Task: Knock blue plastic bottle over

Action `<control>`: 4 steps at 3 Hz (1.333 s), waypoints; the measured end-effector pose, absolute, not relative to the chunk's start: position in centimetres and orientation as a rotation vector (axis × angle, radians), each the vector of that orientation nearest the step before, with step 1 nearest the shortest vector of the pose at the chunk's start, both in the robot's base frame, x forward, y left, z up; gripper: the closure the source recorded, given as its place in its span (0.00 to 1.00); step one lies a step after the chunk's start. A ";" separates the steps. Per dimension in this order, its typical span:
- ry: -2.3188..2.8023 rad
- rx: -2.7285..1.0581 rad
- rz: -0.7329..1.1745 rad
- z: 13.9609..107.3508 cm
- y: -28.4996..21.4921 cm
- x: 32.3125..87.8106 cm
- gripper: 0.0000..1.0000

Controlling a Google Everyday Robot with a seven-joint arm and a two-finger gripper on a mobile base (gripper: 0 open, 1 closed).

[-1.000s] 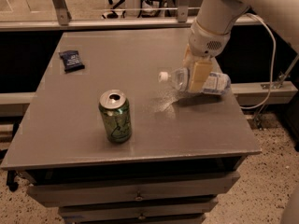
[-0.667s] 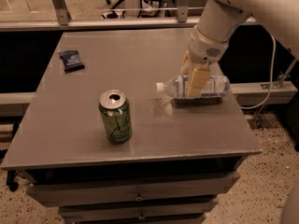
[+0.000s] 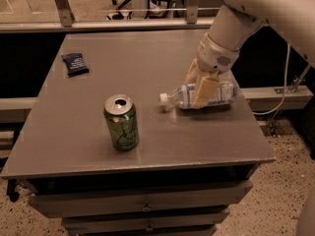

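Note:
The blue plastic bottle [image 3: 216, 94] is clear with a white cap and a pale label. It lies on its side on the right part of the grey table [image 3: 147, 63], cap pointing left toward the can. My gripper [image 3: 195, 93] hangs from the white arm straight over the bottle's middle. Its two cream fingers [image 3: 204, 90] stand apart, one in front of the bottle and one behind it. The front finger hides part of the label.
A green soda can [image 3: 121, 122] stands upright at the front left of the bottle. A small dark blue packet [image 3: 75, 64] lies at the table's far left. The table's right edge is just to the right of the bottle. Drawers sit below the tabletop.
The bottle, already on its side, has been lowered onto the table. The gripper has dropped lower and shifted a little left with it.

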State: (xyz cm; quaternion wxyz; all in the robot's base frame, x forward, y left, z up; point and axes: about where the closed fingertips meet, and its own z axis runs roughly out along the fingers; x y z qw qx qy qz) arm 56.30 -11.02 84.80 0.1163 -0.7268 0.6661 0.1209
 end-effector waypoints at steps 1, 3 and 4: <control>1.939 -2.116 0.393 84.8 -10.9 55.4 0.05; 1.935 -2.080 0.412 85.5 -11.7 54.3 0.00; 1.885 -2.003 0.390 87.7 -14.7 54.1 0.00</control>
